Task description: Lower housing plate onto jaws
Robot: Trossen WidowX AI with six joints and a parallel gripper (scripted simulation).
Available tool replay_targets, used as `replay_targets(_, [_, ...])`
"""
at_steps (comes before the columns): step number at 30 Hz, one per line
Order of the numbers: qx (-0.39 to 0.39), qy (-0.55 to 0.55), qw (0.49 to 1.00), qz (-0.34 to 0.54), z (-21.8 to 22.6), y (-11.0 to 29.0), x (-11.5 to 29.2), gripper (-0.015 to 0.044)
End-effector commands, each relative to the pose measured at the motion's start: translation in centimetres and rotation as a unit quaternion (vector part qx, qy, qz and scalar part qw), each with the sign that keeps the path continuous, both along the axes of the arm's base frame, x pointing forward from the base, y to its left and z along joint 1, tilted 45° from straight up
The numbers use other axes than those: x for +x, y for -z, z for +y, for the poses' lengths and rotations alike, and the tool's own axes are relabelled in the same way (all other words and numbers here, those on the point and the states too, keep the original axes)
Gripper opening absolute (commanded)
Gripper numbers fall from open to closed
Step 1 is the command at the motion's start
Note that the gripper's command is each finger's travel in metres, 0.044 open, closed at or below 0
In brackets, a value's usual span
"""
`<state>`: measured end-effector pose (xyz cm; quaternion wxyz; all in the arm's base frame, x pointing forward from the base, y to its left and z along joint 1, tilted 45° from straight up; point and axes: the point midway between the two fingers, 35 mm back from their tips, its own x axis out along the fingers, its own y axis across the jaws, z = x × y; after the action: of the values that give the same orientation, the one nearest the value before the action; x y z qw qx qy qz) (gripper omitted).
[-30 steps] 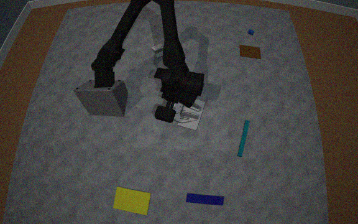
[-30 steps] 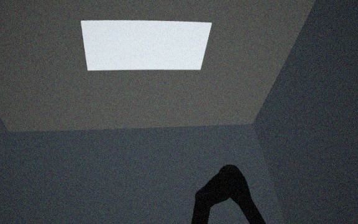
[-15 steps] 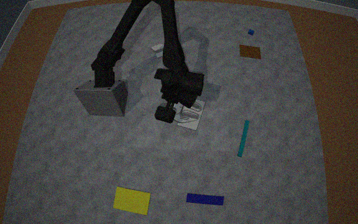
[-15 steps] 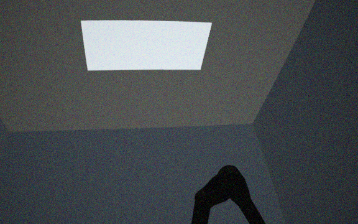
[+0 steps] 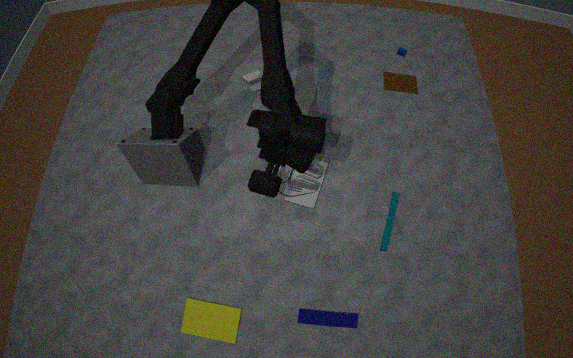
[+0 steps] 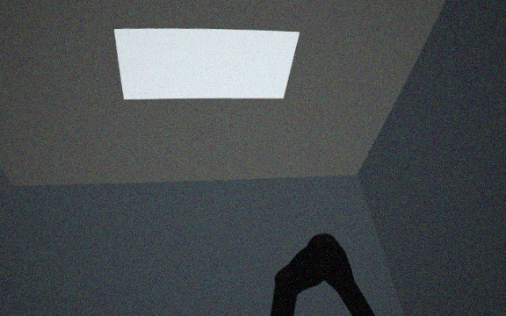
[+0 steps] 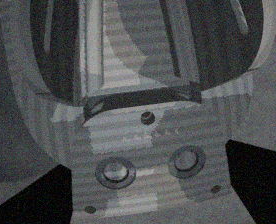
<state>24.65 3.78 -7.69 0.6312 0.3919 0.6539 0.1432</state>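
The grey housing plate [image 7: 149,197] fills the lower middle of the wrist view. It has two round holes, each with a bright round stub end showing inside. My gripper [image 7: 146,157] is shut on the plate, with one black finger at each side edge. Beyond the plate, pale curved parts and straight rails fill the upper part of the wrist view. I cannot tell which of them are the jaws, or whether the plate sits fully down and level. In the top view my wrist hides most of the plate, and only one finger shows clearly. The exterior view shows only the arm's elbow.
A pale sheet-like piece with line markings [image 5: 308,200] lies beside the finger. The arm stands on a grey pedestal [image 5: 167,166] at the left. Small white pieces [image 5: 252,76] lie behind. Yellow [image 5: 211,320], navy [image 5: 328,318], teal [image 5: 389,221], orange-brown [image 5: 400,83] and blue [image 5: 402,51] pieces lie around.
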Motion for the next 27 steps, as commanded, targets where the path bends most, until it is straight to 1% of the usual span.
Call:
replay_targets(1, [0.002,0.001,1.000,0.001,0.08,0.01,0.01,0.0351])
replay_targets(27, [0.002,0.001,1.000,0.001,0.08,0.01,0.01,0.0351])
